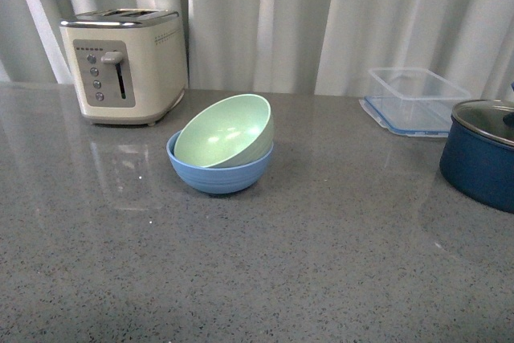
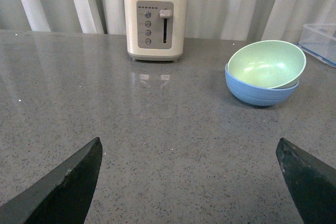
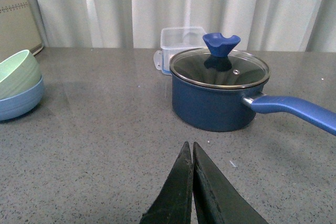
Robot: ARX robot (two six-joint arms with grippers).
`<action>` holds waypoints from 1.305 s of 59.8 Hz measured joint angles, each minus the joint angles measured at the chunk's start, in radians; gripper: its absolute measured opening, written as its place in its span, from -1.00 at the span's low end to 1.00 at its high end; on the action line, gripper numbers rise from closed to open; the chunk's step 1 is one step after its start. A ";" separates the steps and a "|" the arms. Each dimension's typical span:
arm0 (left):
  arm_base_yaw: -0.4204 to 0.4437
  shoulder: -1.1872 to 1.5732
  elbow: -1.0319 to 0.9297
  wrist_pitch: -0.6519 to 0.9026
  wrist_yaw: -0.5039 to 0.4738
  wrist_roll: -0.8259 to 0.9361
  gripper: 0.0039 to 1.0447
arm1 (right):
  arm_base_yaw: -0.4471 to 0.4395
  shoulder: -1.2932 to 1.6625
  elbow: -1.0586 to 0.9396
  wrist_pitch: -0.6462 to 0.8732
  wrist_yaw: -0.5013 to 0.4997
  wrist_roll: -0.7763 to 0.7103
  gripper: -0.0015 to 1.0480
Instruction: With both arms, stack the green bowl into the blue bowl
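A: Stacking looks done: green bowl sits tilted inside blue bowl, beside toaster.

B: My left gripper spread wide, right gripper clenched empty; next, levelling perhaps.

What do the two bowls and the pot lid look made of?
Green bowl: likely matte plastic, faintly speckled, soft glare inside. Blue bowl: same matte look, ridged outside. Pot lid: clear glass with a metal rim; blue knob, probably plastic.
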 joint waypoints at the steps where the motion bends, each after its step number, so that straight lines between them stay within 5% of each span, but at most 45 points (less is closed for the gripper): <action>1: 0.000 0.000 0.000 0.000 0.000 0.000 0.88 | 0.000 -0.007 0.000 -0.007 0.000 0.000 -0.98; 27: 0.000 0.000 0.000 0.000 0.000 0.000 0.88 | 0.000 -0.121 0.000 -0.122 0.000 0.000 -0.98; 33: 0.000 0.000 0.000 0.000 0.000 0.000 0.88 | 0.000 -0.261 0.001 -0.291 -0.001 0.000 -0.98; 55: 0.000 0.000 0.000 0.000 0.000 0.000 0.88 | 0.000 -0.291 0.001 -0.299 -0.002 -0.001 -0.98; 78: 0.000 0.000 0.000 0.000 0.000 0.000 0.88 | 0.000 -0.291 0.001 -0.300 -0.001 -0.002 0.55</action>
